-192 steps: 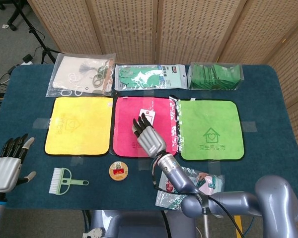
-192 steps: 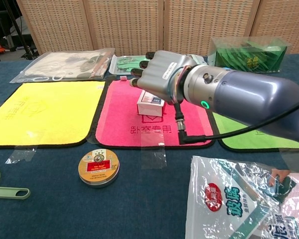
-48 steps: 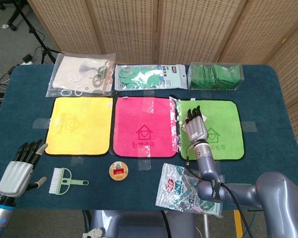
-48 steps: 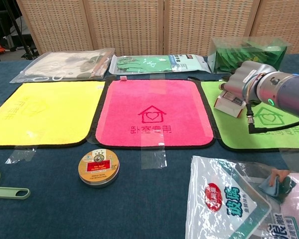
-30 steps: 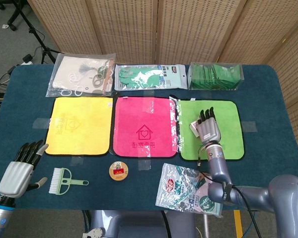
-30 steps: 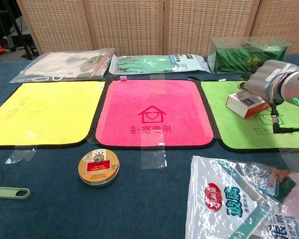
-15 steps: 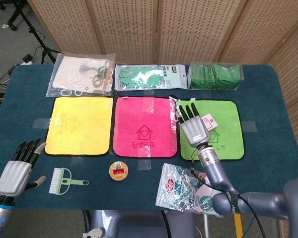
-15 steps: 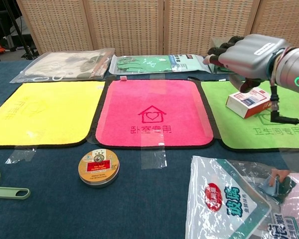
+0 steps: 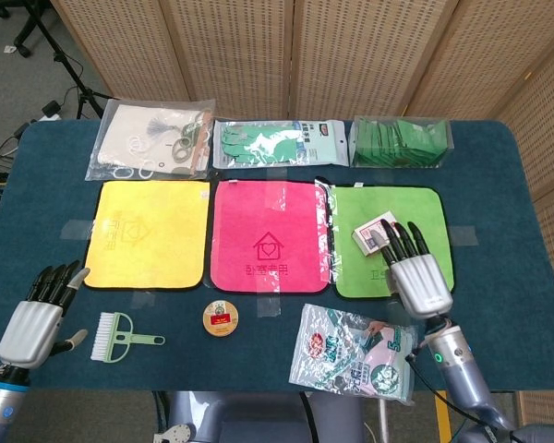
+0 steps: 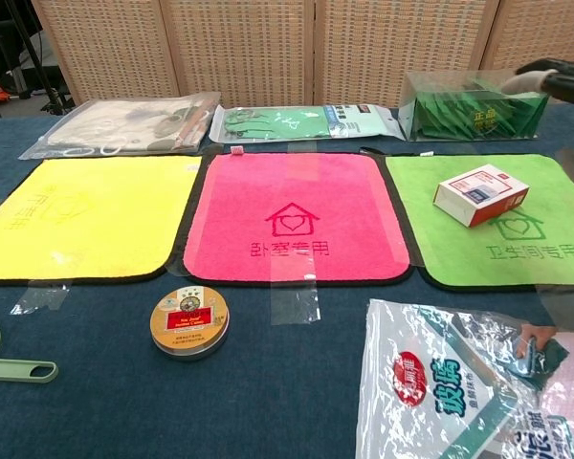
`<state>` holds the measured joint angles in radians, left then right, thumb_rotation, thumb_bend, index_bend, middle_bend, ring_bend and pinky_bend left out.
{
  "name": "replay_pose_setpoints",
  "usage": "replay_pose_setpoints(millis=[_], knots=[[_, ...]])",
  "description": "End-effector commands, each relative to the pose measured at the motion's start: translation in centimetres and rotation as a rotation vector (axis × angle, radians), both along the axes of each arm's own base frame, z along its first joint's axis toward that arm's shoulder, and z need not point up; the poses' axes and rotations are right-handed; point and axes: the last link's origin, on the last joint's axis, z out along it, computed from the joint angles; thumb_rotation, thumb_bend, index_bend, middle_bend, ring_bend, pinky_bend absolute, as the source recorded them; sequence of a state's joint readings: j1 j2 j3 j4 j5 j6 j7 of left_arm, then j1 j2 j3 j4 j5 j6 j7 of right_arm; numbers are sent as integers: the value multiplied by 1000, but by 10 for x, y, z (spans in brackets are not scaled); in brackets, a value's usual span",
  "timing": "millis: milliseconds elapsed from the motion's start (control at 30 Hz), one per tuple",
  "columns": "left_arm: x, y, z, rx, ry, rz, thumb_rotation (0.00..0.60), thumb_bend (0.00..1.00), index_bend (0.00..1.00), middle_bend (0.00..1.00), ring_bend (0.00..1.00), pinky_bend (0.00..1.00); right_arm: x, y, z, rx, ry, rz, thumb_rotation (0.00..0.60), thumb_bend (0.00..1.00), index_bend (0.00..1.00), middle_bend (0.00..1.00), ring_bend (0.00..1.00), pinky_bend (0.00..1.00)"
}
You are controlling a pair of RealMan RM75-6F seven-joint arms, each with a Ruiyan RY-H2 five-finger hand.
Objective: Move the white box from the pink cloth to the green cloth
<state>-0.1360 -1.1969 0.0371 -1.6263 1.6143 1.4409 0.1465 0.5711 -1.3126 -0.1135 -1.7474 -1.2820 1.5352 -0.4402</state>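
While both hands' fingers spread wide, holding nothing, the white box [image 9: 373, 233] lies on the green cloth [image 9: 425, 208] beside the pink cloth [image 9: 268, 235].

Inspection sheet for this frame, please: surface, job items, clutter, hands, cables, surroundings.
Surface: blue table.
Job's things: white box lies on green cloth; pink cloth bare.
Clutter: yellow cloth, round tin, green brush, printed bag, three packets along the far edge.
Hands: left hand and right hand hold nothing, fingers apart.
Cables: floor cables at far left.
Surroundings: wicker screens.
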Motion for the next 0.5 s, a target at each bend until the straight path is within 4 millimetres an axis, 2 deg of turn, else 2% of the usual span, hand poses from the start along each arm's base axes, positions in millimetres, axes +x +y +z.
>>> replay_pose_setpoints(millis=[33,200,267,367,500], knots=[[1,-1,-2,-5,4,-4,600,165,0,0,0,0,-30,26,9,-17,-46,-28,600,646,78,0,0,0],[3,-2,-6,-10,12,-15,600,166,0,0,0,0,-58,54,17,-51,-99,-38,600,644,78,0,0,0],[4,-3,-8,-17,21,-23,600,166,0,0,0,0,-69,70,25,-85,-131,-43,600,644,78,0,0,0],[5,-5,-11,-29,20,-27,600,168,0,0,0,0,-78,82,27,-92,-150,-50,600,646,78,0,0,0],[7,-6,-14,-41,25,-36,600,170,0,0,0,0,-81,84,30,-95,-135,-52,600,646,78,0,0,0]])
